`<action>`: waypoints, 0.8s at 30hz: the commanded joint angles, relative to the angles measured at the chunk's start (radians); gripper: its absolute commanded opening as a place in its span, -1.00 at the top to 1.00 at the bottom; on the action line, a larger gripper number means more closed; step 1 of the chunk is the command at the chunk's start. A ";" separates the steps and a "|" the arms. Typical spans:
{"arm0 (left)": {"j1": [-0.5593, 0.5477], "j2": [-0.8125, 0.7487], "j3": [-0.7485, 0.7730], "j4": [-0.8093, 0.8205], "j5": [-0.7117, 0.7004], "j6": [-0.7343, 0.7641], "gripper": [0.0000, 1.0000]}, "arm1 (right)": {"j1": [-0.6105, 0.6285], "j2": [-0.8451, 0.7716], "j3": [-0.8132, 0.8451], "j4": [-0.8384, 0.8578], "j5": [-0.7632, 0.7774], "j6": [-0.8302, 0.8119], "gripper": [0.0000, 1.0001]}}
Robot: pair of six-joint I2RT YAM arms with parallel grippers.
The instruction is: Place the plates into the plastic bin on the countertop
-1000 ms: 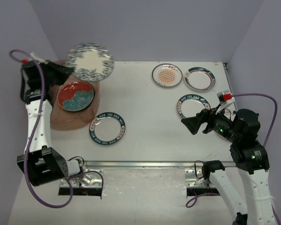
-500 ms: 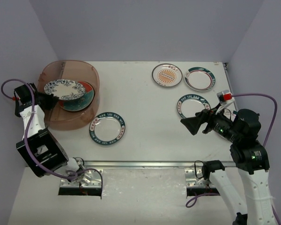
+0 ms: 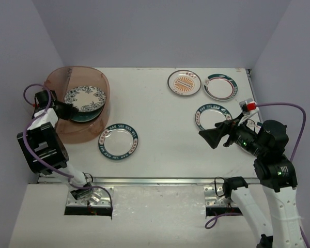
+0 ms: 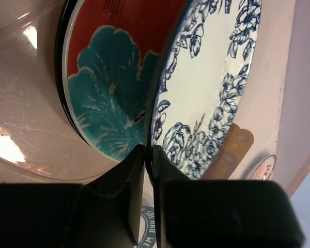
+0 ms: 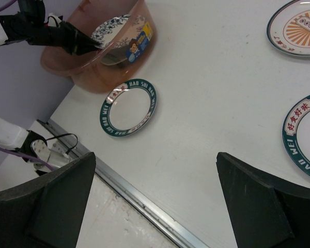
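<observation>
five plates [image 3: 119, 141] lie on the countertop [image 3: 160, 119], two in the bin [image 3: 72, 134].

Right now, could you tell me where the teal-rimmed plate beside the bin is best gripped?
The teal-rimmed plate lies flat on the countertop, so only its raised rim offers a hold; probably pinch its right edge, approaching from the open right gripper's side.

Blue floral plate [image 4: 212, 93], red-and-teal plate [image 4: 108, 77], perhaps a black-rimmed plate [image 4: 60, 46]; reddish-brown translucent bin [image 3: 80, 135].
</observation>
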 commanded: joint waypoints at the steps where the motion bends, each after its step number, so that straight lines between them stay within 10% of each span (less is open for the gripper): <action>1: -0.011 -0.025 0.064 0.089 -0.022 0.010 0.04 | -0.001 0.008 -0.008 0.062 -0.030 0.009 -0.98; 3: -0.016 -0.025 0.062 0.058 -0.066 0.014 -0.92 | -0.001 0.015 -0.038 0.099 -0.062 0.037 -0.97; 4: -0.017 -0.024 0.060 0.046 -0.081 0.014 -0.99 | -0.001 0.022 -0.056 0.109 -0.085 0.053 -0.98; 16: -0.028 -0.247 0.105 -0.081 -0.231 0.069 -1.00 | 0.000 0.177 -0.181 0.259 -0.157 0.106 -0.98; 24: -0.032 -0.565 -0.001 -0.062 0.080 0.215 -1.00 | 0.067 0.402 -0.335 0.497 -0.242 0.199 -0.98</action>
